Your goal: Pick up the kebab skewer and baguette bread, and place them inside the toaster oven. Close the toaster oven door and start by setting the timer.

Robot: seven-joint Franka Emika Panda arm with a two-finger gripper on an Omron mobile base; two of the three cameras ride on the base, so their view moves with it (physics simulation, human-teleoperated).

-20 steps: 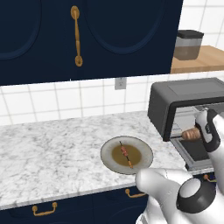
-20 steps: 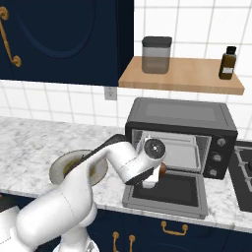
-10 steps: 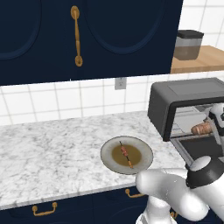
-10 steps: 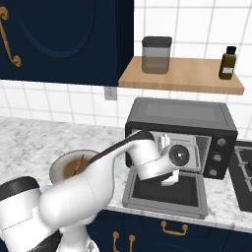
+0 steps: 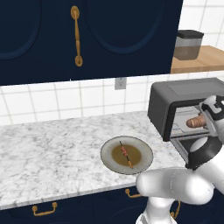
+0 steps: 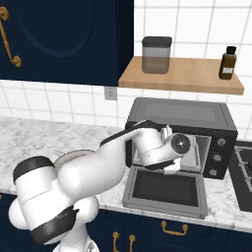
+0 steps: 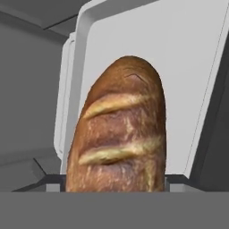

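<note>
Pushed deeper since before: baguette bread [image 7: 118,129] now inside toaster oven [image 5: 183,105] mouth, pinched between jaws, above dropped toaster oven door [image 6: 165,189]. Kebab skewer [image 5: 126,154] left on plate [image 5: 144,148], near table's front edge.

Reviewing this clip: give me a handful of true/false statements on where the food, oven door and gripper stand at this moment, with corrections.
1. The golden-brown baguette bread lies on the plate. False: the gripper holds it at the oven mouth.
2. The thin kebab skewer rests on the round plate. True.
3. The dark grey toaster oven has its door shut. False: it is folded down open.
4. A dark bottle stands on the wooden shelf. True.
</note>
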